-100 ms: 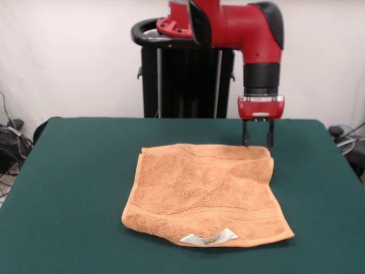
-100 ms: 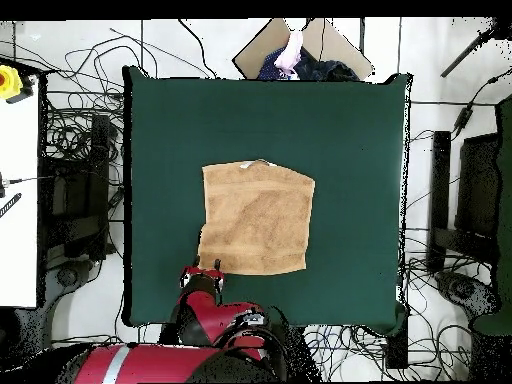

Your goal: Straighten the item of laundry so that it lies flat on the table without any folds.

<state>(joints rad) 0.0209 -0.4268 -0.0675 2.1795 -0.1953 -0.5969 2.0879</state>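
Note:
The item of laundry point(image 1: 206, 194) is an orange-tan terry towel spread on the green table point(image 1: 74, 188), with a white label at its near edge and a woven band along that side. Its surface shows soft wrinkles but no large fold. From overhead the towel point(image 2: 256, 219) sits near the table's middle point(image 2: 350, 130). My gripper point(image 1: 258, 141) hangs open just above the towel's far right corner, fingers pointing down, nothing held between them. In the overhead view the gripper point(image 2: 204, 266) is at the towel's lower left corner.
A cardboard box point(image 2: 300, 50) with dark cloth and a pale pink cloth stands beyond the table's far edge in the overhead view. Cables and equipment point(image 2: 75, 190) crowd the floor on both sides of the table.

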